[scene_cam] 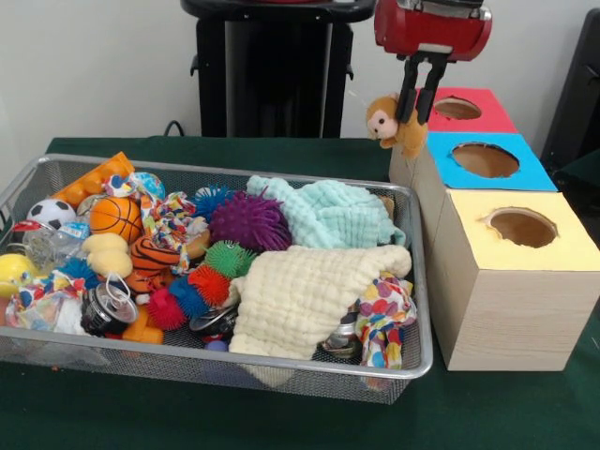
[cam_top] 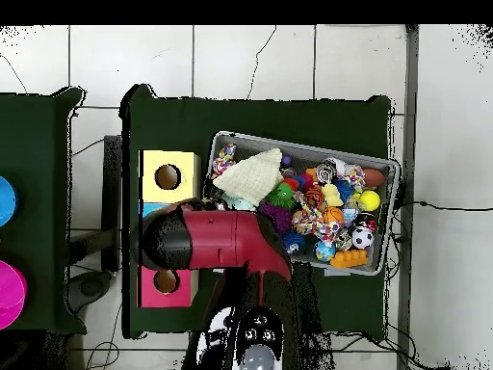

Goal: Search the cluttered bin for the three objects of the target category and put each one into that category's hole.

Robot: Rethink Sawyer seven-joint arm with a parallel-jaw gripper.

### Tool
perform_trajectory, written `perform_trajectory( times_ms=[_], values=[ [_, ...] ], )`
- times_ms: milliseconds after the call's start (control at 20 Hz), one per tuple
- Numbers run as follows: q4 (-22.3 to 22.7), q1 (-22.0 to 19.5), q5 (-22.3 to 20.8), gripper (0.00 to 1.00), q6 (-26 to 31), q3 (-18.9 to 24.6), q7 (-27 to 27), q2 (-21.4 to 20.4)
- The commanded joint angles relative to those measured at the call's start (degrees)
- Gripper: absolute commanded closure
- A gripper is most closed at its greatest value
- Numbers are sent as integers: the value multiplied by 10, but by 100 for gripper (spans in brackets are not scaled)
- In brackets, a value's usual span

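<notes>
Above the row of 3 plywood boxes, at the table's far corner in the front view, the Sawyer's gripper hangs with its dark fingers closed on a tan-orange plush monkey, which dangles clear of the silver wire-mesh bin. Monkey and claw sit just beside the red-surrounded hole in the farthest box, between it and the bin, and not yet over the opening. By the look of it, 1 carry is in hand: the toy is lifted and nearly delivered. What the next move seems to call for is a short shift sideways to centre the monkey over the red hole, then a release; the blue-surrounded opening lies close by and should be avoided. An orange black-striped tiger shows among the spiky balls in the bin, and a pale yellow plush beside it. From overhead, the red arm hides the claw and monkey.
</notes>
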Motion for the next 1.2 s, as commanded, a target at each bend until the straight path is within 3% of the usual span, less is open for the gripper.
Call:
perform_trajectory(
  times_ms=[50, 750, 1200],
  values=[
    [93, 16, 39, 100, 82, -19, 153, -24],
    [204, 65, 92, 100, -6, -47, 190, -38],
    [218, 96, 125, 100, -18, -57, 206, -32]
  ],
)
